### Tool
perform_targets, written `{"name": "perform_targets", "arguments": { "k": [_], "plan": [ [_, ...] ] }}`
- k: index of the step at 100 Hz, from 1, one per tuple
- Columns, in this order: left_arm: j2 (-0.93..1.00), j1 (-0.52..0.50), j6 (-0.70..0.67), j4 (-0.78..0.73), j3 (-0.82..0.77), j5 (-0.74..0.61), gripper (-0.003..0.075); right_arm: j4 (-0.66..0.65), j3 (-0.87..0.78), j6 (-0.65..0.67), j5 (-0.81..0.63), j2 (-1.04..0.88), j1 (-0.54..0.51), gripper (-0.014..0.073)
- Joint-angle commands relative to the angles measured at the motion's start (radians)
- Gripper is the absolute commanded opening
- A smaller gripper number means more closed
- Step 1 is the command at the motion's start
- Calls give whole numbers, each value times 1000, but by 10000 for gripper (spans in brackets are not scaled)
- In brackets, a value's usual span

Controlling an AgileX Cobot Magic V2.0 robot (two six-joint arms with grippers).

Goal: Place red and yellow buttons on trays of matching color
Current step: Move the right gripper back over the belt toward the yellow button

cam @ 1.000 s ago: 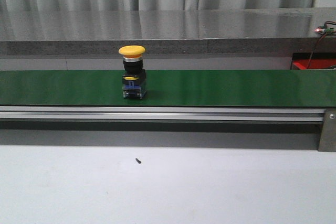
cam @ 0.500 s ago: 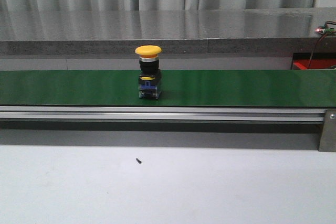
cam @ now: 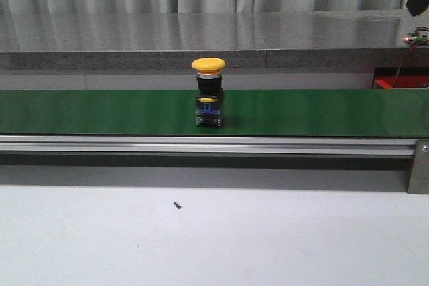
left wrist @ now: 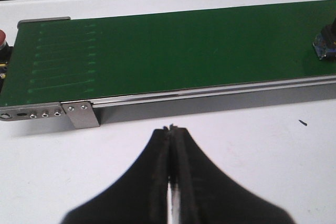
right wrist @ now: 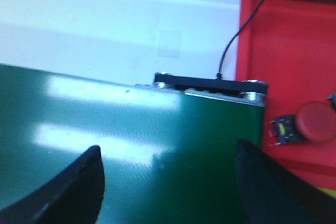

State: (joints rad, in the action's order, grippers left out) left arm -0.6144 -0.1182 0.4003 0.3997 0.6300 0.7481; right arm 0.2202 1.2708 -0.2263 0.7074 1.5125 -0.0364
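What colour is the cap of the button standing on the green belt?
Yellow. The button's cap shows best in the front view, above its black body.

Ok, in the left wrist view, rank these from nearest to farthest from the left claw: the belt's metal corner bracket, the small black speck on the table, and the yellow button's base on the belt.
1. Metal corner bracket, at the belt's near edge, just ahead of the shut left claw.
2. Small black speck, on the white table, off to one side.
3. Yellow button's base, up on the green belt, at the frame's edge.

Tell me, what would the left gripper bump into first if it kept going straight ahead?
Probably the silver metal side rail of the green conveyor belt; the shut left gripper faces it across bare white table, though height is unclear.
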Motion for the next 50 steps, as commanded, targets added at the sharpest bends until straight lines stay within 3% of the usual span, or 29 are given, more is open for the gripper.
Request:
{"name": "perform_targets", "arguments": {
  "k": [1,20,32,50],
  "plan": [
    [0,6,3,30,29,-60,-20,11,21,-15,-2,-42,39,526],
    [0,6,3,30,29,-60,-20,31,21,-16,56,-42,118,534],
    [0,6,3,30,29,-60,-20,81,21,-33,90,-42,152,605],
    [0,6,3,30,29,-60,-20,108,21,-69,116,-42,212,599]
  ]
}}
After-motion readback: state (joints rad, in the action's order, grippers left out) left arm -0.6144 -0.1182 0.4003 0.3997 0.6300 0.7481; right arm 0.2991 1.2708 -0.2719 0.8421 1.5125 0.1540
